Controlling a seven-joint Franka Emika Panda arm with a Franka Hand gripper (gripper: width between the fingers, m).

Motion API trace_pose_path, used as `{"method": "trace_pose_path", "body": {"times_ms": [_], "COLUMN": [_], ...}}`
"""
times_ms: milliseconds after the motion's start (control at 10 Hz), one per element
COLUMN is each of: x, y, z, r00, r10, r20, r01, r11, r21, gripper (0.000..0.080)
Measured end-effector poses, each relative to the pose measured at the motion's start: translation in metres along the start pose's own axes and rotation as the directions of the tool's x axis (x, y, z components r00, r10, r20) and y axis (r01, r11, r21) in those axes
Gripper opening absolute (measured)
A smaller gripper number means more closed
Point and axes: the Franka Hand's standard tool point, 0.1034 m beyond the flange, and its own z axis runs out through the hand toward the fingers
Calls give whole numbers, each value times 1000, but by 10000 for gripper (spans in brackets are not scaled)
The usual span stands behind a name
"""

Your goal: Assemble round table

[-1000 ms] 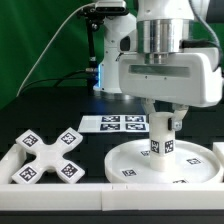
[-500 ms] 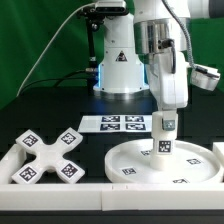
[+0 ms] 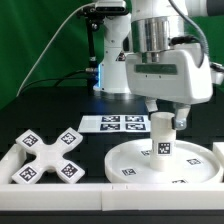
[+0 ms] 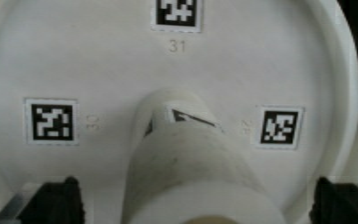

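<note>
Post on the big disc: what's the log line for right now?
post: upright on disc | hand: open, straddling post top | cross base: lying apart, exterior view's left

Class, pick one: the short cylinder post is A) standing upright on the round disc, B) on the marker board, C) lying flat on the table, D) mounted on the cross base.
A: the post stands upright on the round disc, the cross base lying apart.

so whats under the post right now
The post stands upright on the round disc, near its middle. The patch of disc directly beneath it is covered, so any hole or thread there cannot be seen.
</note>
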Motion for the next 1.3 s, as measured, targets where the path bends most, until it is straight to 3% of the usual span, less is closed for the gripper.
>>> {"method": "trace_pose_path", "body": {"times_ms": [400,500,600,700,1100,1200,1300], "x": [1,-4,-7,-6,-2,2,3], "y": [2,2,1,2,2,-1,-2], "z": [2,6,8,8,6,4,3], "r00": [962,884,764,651,442,247,109], "r10": [-272,-468,-645,-757,-895,-968,-993], "r20": [-4,-2,18,50,56,46,52], "r01": [272,467,645,759,897,968,992], "r11": [962,883,763,650,440,243,105], "r21": [-13,-43,-51,-42,-50,-67,-68], "gripper": [649,649,649,649,649,649,649]}}
